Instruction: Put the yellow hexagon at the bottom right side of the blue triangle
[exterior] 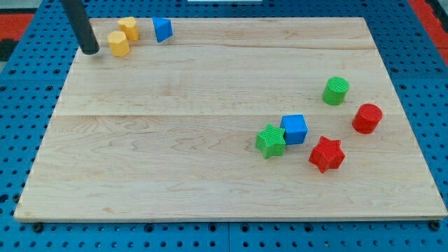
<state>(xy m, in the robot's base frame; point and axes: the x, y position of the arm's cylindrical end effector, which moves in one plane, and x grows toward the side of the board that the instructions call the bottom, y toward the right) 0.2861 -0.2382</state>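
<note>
Two yellow blocks sit at the view's top left. The lower-left one (118,43) looks like the yellow hexagon; the other yellow block (128,28) is just up and right of it, its shape unclear. The blue triangle (162,29) lies a short way right of them, apart from both. My tip (90,50) rests on the board just left of the yellow hexagon, close to it with a small gap.
At the view's right are a green cylinder (336,91), a red cylinder (367,118), a blue cube (295,129), a green star (271,141) touching the cube, and a red star (327,155). The wooden board (175,168) lies on blue pegboard.
</note>
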